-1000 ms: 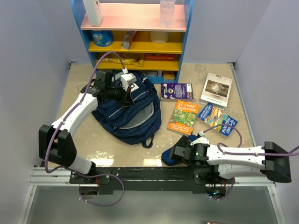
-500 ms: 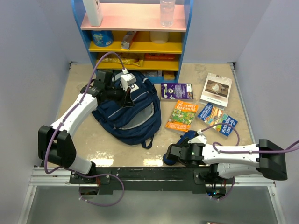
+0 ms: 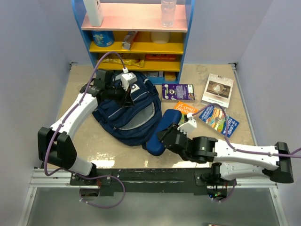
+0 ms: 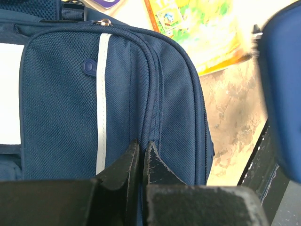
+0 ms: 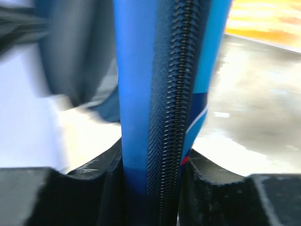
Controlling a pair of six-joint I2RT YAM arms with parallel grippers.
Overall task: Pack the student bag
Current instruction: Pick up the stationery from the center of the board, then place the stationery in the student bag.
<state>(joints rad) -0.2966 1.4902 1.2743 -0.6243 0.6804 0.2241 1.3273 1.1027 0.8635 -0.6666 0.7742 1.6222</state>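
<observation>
Toward the left half of the desk [image 3: 89, 141], the large navy blue fabric student bag [image 3: 120, 115] lies flat. Its top points at the far edge and its main compartment gapes, showing pale grey lining.

The left gripper [image 3: 127, 98] sits on the bag's far end, jaws drawn to a narrow slit. In the left wrist view they appear to pinch a fold of the front panel beside the thin light stripe. That seems to be what holds the mouth up.

Near the middle of the near edge, the right gripper [image 3: 170, 136] is clamped on an oblong dark blue zip case [image 3: 157, 139]. The right wrist view shows its zipper running straight up between the two jaws.

The case's long axis runs diagonally, from near-left to far-right. Its near-left end sits just beside the bag's near-right corner. From this gripper the open mouth lies to the left and slightly farther away. The right arm is the one placed to feed it in, probably end first once the axis lines up with the opening.

An orange-and-green paperback book [image 3: 184, 107] lies partly behind the right arm.
</observation>
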